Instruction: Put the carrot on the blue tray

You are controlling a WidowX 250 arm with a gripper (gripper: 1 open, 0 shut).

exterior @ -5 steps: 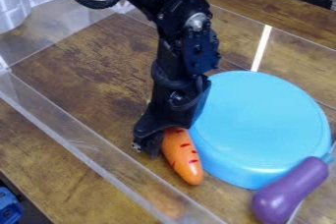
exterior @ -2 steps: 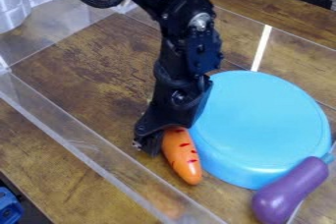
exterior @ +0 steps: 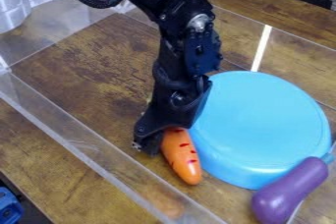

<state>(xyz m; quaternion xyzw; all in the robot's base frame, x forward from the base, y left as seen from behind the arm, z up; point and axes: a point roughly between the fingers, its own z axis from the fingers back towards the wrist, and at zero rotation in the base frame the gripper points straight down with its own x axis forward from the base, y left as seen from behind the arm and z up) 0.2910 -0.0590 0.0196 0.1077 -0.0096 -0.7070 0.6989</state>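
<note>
Carrot (exterior: 183, 157): lies flat on the wooden surface (exterior: 92, 81), just left of the blue tray (exterior: 262, 130) and touching or nearly touching its rim; leafy end points up toward the arm, orange tip toward the camera
Blue tray: round and shallow, right of centre, nothing resting inside it
Pincer (exterior: 155, 135): lowered onto the top end of the carrot, fingertips low by the surface; whether it is wide, narrow or already clamped on the toy I cannot tell, since the dark fingers merge with the leafy end
Eggplant (exterior: 292, 191): purple toy at the lower right, against the tray's near rim, apart from the carrot
Clear wall (exterior: 79, 135): a transparent barrier runs along the near-left side, close to the carrot
Step in hand: judged to be the grasp, with the carrot not yet lifted
How it will handle: probably light, hollow plastic, stiff and smooth; the taper could let it slide out of a loose pinch
Where to hold: across the thick upper body just below the leaves, where the sides are widest and nearly parallel, not on the narrow tip
Risk: a pinch only on the leafy top may let the body swing or drop; the tray rim beside it leaves little room for the right finger
Next move calls for: a firm hold, a lift above the rim, a short carry to the right
</note>
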